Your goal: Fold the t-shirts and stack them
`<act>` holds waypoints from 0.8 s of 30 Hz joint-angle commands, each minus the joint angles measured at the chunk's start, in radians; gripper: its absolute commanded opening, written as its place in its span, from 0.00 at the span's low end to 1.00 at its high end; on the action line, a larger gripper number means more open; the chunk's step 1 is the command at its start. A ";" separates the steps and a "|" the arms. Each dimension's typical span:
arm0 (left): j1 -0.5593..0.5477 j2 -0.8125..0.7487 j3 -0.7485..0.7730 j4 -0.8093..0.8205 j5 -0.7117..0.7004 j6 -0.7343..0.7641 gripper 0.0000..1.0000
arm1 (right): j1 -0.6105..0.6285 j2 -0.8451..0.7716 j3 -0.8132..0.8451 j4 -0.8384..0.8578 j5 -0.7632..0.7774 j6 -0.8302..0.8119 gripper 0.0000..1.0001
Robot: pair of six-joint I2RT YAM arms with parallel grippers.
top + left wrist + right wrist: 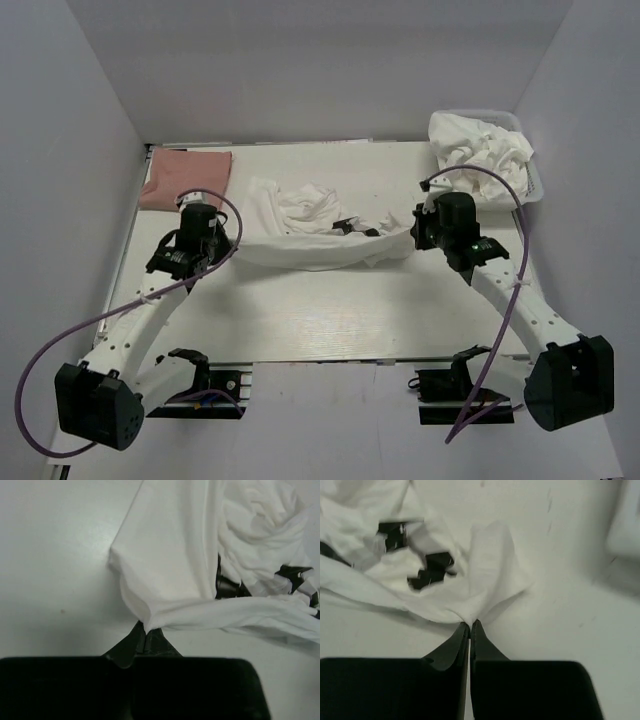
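Note:
A white t-shirt with a black print (310, 225) lies crumpled across the middle of the table, stretched between both grippers. My left gripper (228, 243) is shut on its left edge; in the left wrist view the cloth (175, 570) bunches at the pinched fingertips (146, 629). My right gripper (413, 232) is shut on its right edge; in the right wrist view the cloth (470, 585) pulls into the closed fingertips (470, 624). A folded pink t-shirt (185, 178) lies at the far left.
A white bin (532, 180) at the far right holds a heap of crumpled white t-shirts (478, 148). White walls enclose the table on the left, back and right. Purple cables loop from both arms.

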 commanded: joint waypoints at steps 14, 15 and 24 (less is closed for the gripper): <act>-0.012 -0.135 0.531 -0.089 0.052 0.018 0.00 | 0.005 -0.284 0.373 -0.082 0.000 0.108 0.00; -0.012 -0.144 0.567 -0.089 0.061 0.031 0.00 | 0.005 -0.287 0.399 -0.072 -0.014 0.101 0.00; -0.003 -0.154 0.919 -0.052 0.143 0.123 0.00 | 0.002 -0.254 0.844 -0.043 -0.111 -0.036 0.00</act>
